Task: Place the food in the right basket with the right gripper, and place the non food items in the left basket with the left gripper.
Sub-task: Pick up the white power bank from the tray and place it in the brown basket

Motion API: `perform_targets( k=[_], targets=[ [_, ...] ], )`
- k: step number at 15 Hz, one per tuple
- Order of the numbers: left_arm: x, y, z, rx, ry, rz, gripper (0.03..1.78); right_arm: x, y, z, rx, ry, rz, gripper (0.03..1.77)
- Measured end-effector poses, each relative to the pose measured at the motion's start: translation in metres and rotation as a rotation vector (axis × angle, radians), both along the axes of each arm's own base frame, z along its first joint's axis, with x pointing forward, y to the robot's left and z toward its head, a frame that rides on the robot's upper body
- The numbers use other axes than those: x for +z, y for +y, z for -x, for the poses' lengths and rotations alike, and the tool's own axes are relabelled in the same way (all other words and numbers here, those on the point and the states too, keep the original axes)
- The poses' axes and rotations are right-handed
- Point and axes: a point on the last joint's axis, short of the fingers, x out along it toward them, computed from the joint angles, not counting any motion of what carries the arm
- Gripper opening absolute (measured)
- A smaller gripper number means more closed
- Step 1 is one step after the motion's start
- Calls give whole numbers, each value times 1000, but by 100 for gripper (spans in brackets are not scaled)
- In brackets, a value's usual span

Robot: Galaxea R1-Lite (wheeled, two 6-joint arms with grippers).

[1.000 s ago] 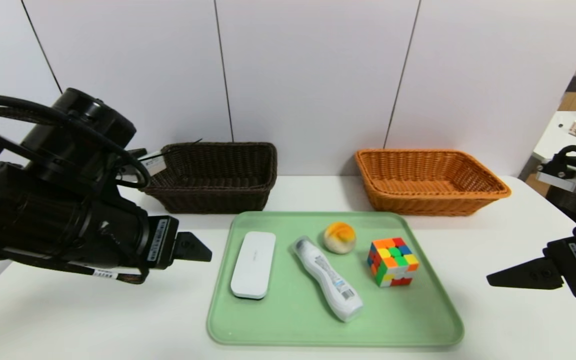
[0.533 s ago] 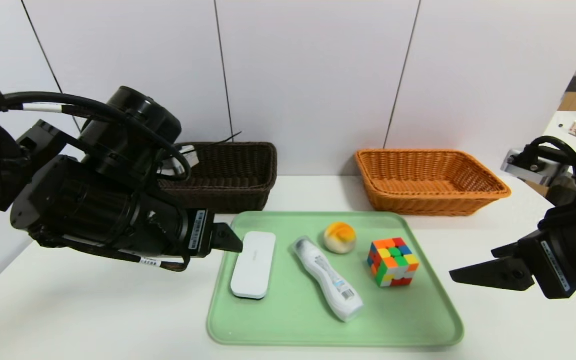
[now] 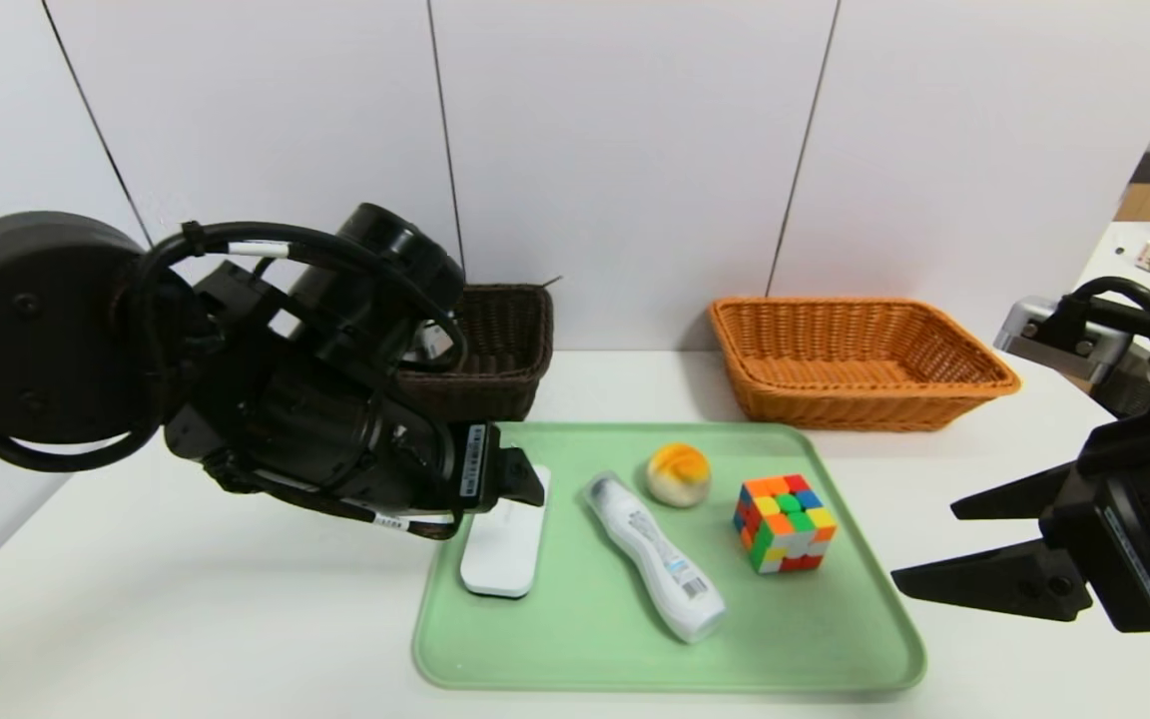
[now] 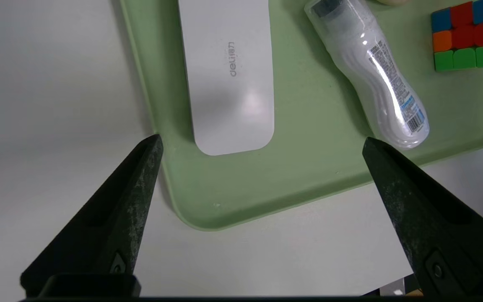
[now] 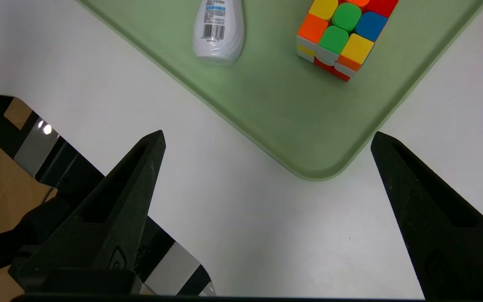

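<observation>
From my station I see the white counter carrying everything, with a pale green tray lying flat near its front edge. Behind the tray, against the wall, stand two baskets well apart: the dark brown basket on the left, partly hidden by the left arm, and the orange basket on the right; what I can see of their insides holds nothing. The left pincer hangs over the tray's left edge, tilted downward, fingers spread wide and holding nothing; in the left wrist view its tips straddle the near end of the white case without touching it. The right pincer hovers over the counter just beside the tray's right edge, fingers likewise wide apart and empty; the right wrist view shows the tray's corner between its tips. On the tray, four items lie in a row, none touching another. The white case lies flat at the left, long side running front to back. The slim white bottle lies on its side next to it, cap toward the wall. The puzzle cube sits at the right. The bun, orange on top and pale below, rests between bottle and cube, toward the tray's rear.
</observation>
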Motion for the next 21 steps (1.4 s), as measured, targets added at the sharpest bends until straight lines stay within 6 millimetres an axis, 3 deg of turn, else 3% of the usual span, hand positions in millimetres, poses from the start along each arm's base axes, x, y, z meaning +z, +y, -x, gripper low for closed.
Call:
perform_targets(
  k=[6, 21],
  targets=[
    [-27, -34, -12, 94, -7, -112, 169, 0, 0, 1, -1, -1, 0, 170],
    [-64, -55, -31, 83, 1, -202, 169, -1, -5, 9, -11, -9, 0, 170]
  ],
)
